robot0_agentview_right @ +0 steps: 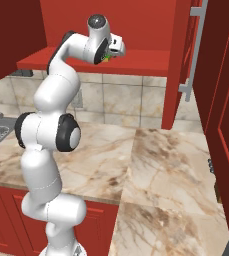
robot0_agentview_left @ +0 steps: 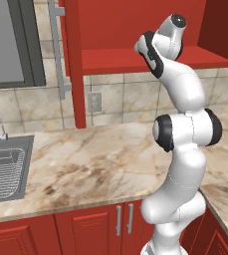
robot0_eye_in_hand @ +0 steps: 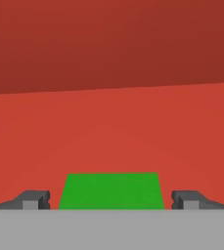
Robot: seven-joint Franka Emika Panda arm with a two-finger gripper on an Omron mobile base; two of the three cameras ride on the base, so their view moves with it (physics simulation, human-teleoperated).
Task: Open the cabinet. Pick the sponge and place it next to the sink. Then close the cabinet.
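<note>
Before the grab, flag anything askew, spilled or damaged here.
Nothing stands out. The sponge lies flat on the cabinet shelf, between the open gripper's fingers; both doors stand open and the counter shows no spill.

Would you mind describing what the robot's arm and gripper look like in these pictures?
The arm is glossy white, built of rounded segments, with black bands at the joints and a grey cap at the top joint. The gripper ends in two small dark grey, blocky fingertips. No cables are visible.
</note>
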